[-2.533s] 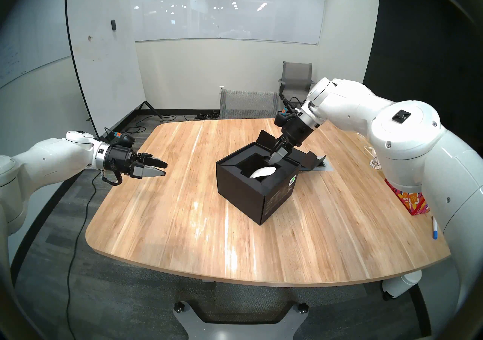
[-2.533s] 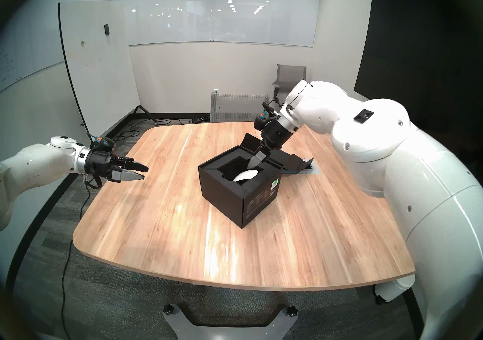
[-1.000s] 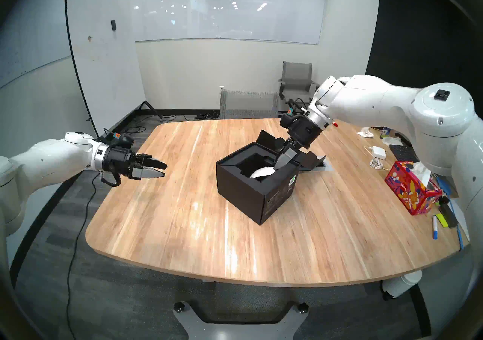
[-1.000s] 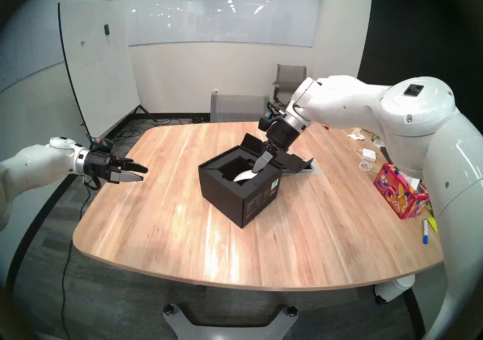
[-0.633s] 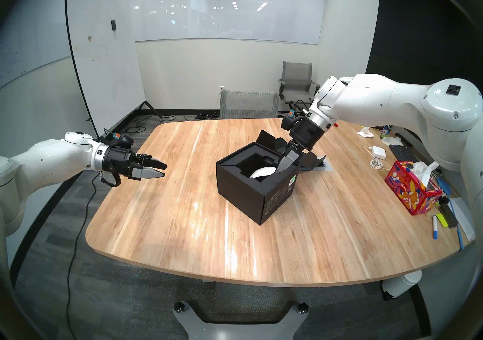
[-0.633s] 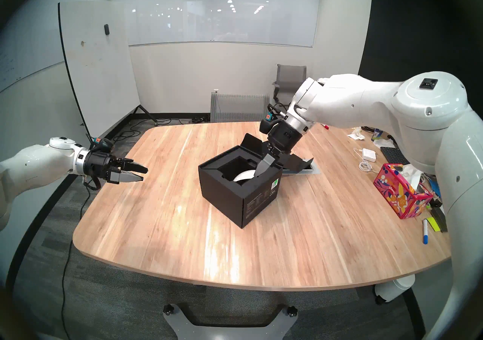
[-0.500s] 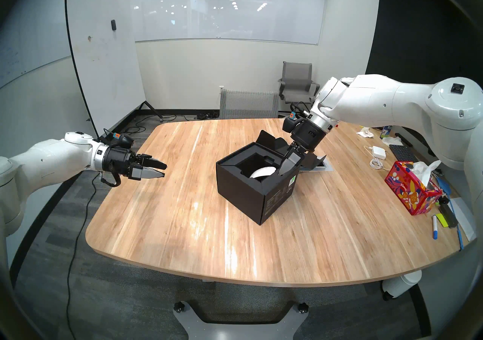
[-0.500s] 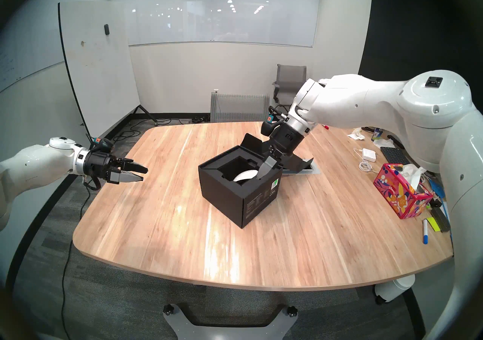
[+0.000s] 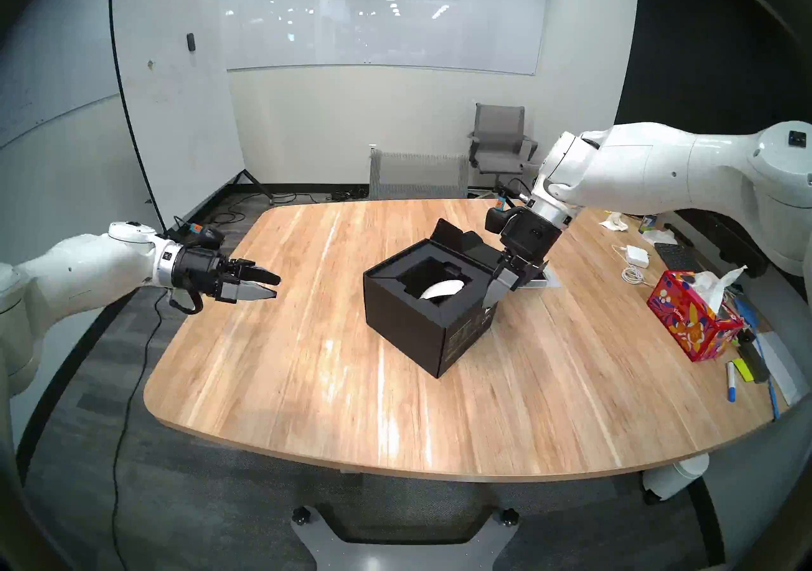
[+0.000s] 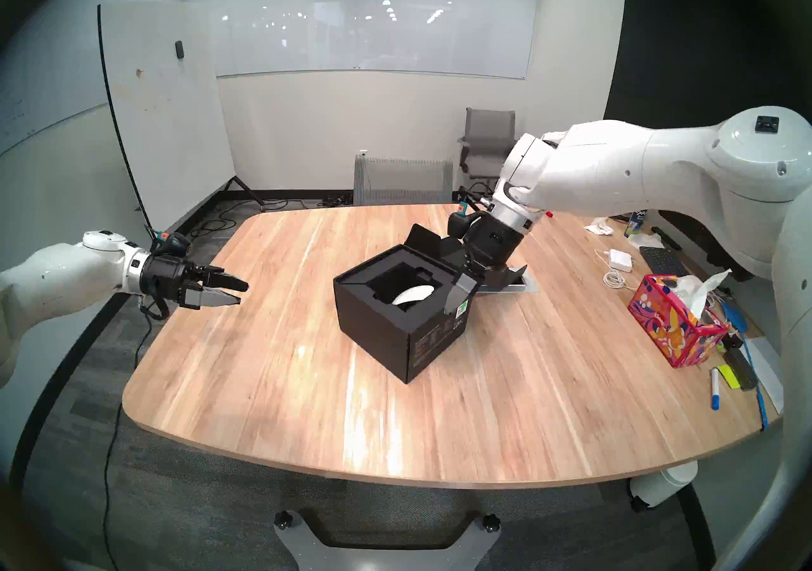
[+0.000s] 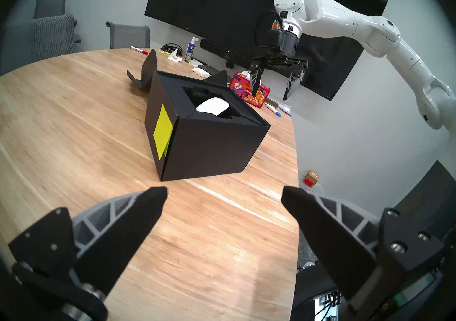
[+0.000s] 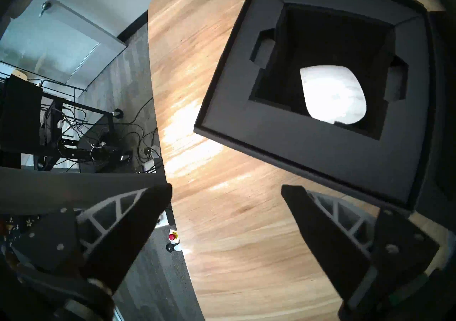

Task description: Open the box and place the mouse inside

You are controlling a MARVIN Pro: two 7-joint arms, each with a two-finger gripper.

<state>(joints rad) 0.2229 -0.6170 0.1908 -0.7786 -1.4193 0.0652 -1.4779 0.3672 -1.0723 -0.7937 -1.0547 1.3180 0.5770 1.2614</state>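
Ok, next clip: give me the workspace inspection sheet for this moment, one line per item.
Surface: wooden table, bare across its front and left.
Job's things: black box open, lid folded back; white mouse lies in the recessed insert.
Clutter: red floral tissue box, white power adapter, keyboard, markers and spray bottle, all on the table's right side.
Grippers: left gripper open, empty, over the table's left edge; right gripper open, empty, beside the box's right rim.
Cables: adapter's white cord coiled on the table; black cables on the floor.
Surroundings: whiteboard, grey chairs, dark wall screen.
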